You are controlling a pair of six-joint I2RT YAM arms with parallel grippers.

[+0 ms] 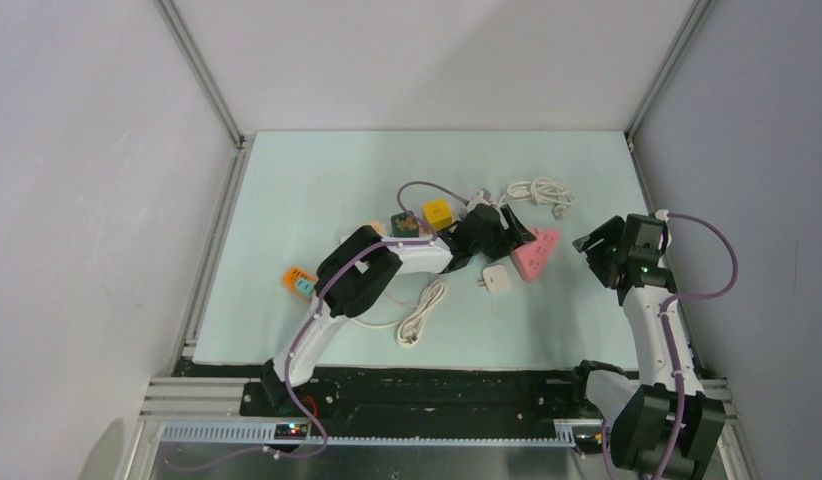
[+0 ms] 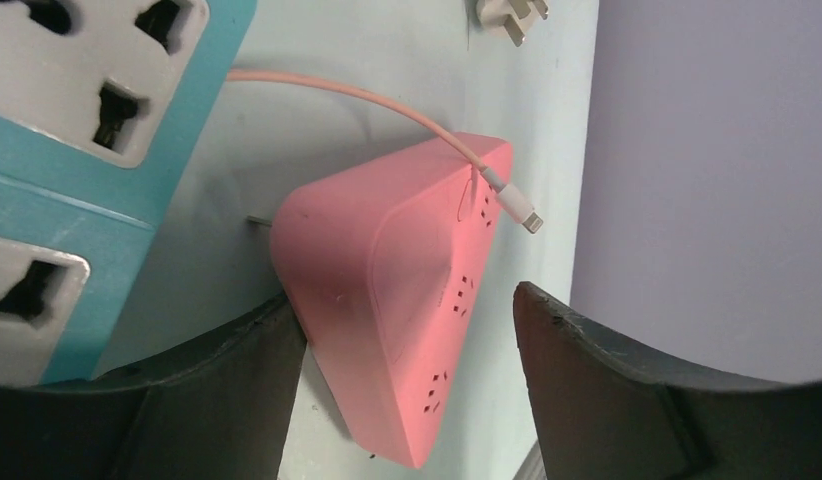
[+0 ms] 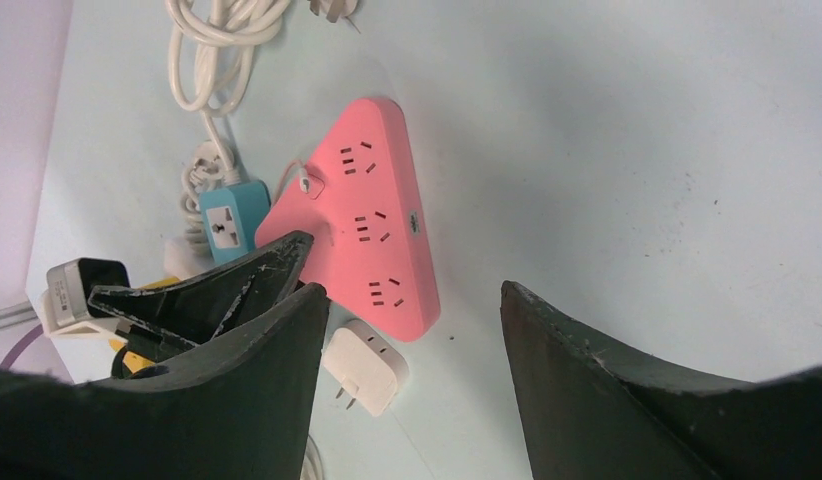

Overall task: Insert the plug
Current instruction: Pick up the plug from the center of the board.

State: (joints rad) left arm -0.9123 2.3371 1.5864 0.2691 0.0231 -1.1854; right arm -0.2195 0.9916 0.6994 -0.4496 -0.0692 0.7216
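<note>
A pink triangular power strip (image 1: 537,253) lies right of centre on the table. A white two-prong plug (image 1: 495,280) lies just beside the strip's near corner, prongs pointing left; it also shows in the right wrist view (image 3: 365,365). My left gripper (image 2: 405,305) straddles the pink strip (image 2: 387,260). Its left finger (image 2: 257,360) rests against the strip's edge, and the right finger stands apart from it. My right gripper (image 3: 409,295) hovers open to the right of the strip (image 3: 372,220), with nothing between its fingers.
A teal socket block (image 2: 77,150) lies next to the strip, and a pink cable with a small connector (image 2: 517,205) drapes over the strip. A coiled white cable (image 1: 540,192) lies behind it and another white cable (image 1: 422,312) lies near the front. Yellow (image 1: 437,213) and orange (image 1: 299,281) blocks lie to the left.
</note>
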